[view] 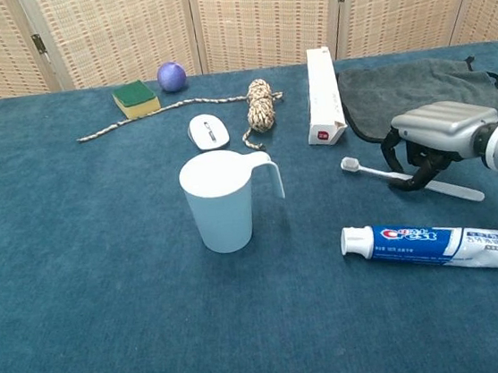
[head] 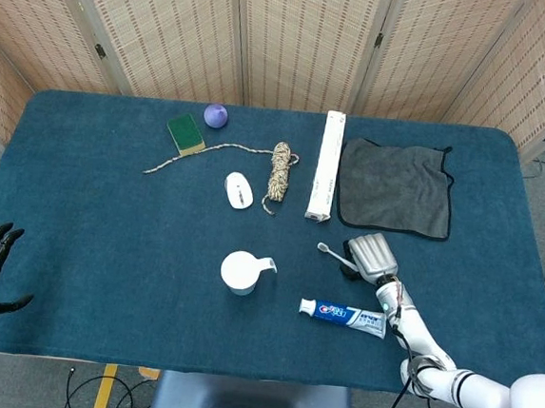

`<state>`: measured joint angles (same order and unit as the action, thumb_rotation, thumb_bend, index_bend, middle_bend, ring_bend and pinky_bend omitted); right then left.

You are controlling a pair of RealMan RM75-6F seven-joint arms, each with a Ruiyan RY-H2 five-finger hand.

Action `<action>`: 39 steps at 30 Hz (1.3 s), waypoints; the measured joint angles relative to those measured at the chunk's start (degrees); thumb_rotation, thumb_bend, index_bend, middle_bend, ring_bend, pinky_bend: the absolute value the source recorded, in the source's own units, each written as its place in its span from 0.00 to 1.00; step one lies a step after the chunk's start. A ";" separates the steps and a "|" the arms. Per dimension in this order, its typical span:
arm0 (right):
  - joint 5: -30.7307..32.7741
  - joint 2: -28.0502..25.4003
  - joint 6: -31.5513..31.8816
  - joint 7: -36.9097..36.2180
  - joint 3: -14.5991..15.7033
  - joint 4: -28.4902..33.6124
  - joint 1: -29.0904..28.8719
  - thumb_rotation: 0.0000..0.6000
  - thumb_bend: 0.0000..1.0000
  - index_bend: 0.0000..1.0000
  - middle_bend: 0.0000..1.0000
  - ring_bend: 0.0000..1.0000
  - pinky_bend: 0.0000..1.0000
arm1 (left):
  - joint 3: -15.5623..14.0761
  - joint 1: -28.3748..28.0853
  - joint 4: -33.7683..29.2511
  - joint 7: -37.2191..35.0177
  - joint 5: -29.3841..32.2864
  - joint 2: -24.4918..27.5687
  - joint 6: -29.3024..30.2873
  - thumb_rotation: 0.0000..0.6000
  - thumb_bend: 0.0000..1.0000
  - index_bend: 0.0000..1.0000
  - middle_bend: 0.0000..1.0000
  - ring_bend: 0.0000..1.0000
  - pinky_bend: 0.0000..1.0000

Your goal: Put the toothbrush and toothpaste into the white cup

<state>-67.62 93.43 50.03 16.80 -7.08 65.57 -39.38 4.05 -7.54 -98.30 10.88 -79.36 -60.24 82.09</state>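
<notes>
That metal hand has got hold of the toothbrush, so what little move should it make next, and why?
Probably lift a little and carry left toward the white plastic cup. The right hand pinches the white toothbrush mid-handle, brush head tilted up, handle end low near the blue cloth. The cup stands upright and open, some way left. The striped toothpaste tube lies untouched.

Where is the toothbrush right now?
In the right hand, the toothbrush sits right of the cup, above the toothpaste, before the grey cloth.
</notes>
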 measured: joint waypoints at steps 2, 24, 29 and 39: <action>-0.43 -0.27 0.60 -0.78 -0.16 0.67 0.19 1.00 0.34 0.61 0.99 1.00 1.00 | 0.01 0.01 -0.03 0.04 0.07 0.02 -0.02 1.00 0.12 0.12 0.09 0.11 0.39; -13.90 -5.55 10.60 -15.00 -5.66 17.53 -2.30 1.00 0.35 0.61 0.99 1.00 1.00 | 0.03 0.89 -1.29 -0.25 -0.34 1.27 1.48 1.00 0.12 0.12 0.09 0.11 0.39; -13.67 -4.17 10.43 -15.10 -7.52 18.57 -4.37 1.00 0.35 0.61 0.99 1.00 1.00 | -0.04 1.10 -1.34 -0.49 -0.32 1.43 1.61 1.00 0.12 0.12 0.09 0.11 0.39; -11.10 2.86 8.68 -15.71 -11.06 16.95 -9.57 1.00 0.35 0.61 0.99 1.00 1.00 | -0.24 1.94 -1.20 -1.47 -0.45 2.13 2.38 1.00 0.12 0.12 0.09 0.11 0.39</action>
<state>-78.73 96.29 58.72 1.09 -18.14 82.53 -48.94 3.81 -5.59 -99.50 9.41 -79.81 -58.11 84.47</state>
